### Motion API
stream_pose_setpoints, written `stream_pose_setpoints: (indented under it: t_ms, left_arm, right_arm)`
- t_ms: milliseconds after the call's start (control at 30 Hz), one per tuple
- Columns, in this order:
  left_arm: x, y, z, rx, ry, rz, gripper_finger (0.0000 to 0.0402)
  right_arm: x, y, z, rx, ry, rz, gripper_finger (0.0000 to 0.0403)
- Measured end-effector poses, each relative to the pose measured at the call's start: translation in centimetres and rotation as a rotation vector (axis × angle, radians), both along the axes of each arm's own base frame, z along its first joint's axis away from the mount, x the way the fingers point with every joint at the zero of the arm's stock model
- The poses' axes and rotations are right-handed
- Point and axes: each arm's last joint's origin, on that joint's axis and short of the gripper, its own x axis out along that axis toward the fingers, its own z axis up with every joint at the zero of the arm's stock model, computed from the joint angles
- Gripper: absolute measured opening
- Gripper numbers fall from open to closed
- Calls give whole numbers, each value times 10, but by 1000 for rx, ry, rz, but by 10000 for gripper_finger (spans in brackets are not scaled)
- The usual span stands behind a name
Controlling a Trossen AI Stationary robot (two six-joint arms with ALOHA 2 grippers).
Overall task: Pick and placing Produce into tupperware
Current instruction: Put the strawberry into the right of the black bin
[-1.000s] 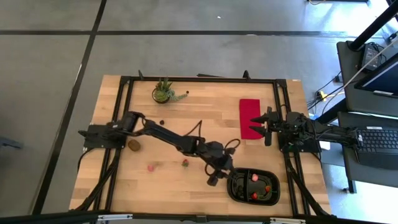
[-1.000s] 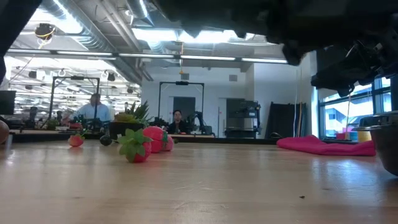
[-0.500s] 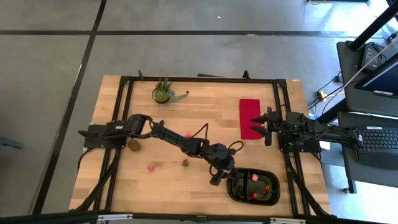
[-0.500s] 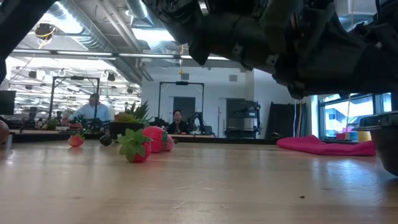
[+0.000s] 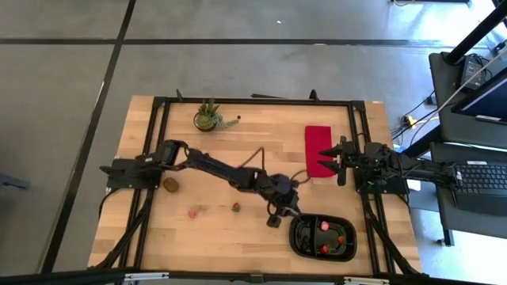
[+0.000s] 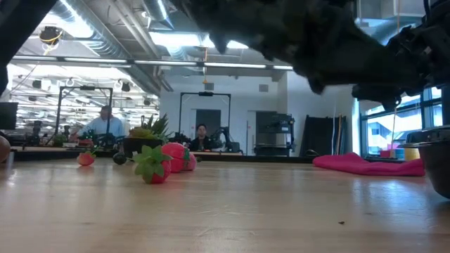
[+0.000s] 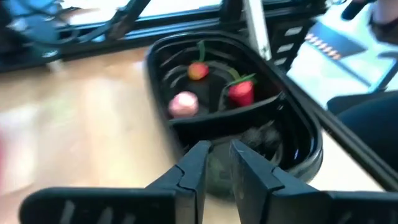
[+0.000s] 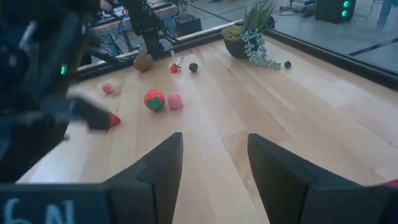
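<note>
Left end effector (image 7: 217, 163) nearly closed, empty; right end effector (image 8: 213, 163) spread.

The black two-compartment tupperware (image 5: 301, 245) sits near the table's front edge, toward the right side. One compartment holds three pieces — a pink berry (image 7: 183, 104), a red strawberry with a green top (image 7: 241, 91) and a small red-orange fruit (image 7: 198, 71). Out on the bare wood lie a green-topped strawberry (image 5: 235, 207), a pink piece (image 5: 192, 213) beside it, and a brown kiwi (image 5: 171, 184) further left — a dark berry (image 5: 206, 155) lies apart, nearer the back.
</note>
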Motion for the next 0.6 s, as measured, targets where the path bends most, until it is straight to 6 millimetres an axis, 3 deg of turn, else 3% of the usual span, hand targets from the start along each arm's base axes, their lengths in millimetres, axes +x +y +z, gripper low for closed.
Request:
stream_pose_setpoints:
  t_ms: [367,500,600]
  left_arm:
    - [-53,58,95,144,41,185,32]
    - [-88,72,118,149,22,227,25]
    - [-116,78,124,163,10,265,19]
  right_arm:
    - [0,0,0,7,-1,0,184]
    - [0,0,0,7,0,0,184]
    - [0,0,0,5,0,0,184]
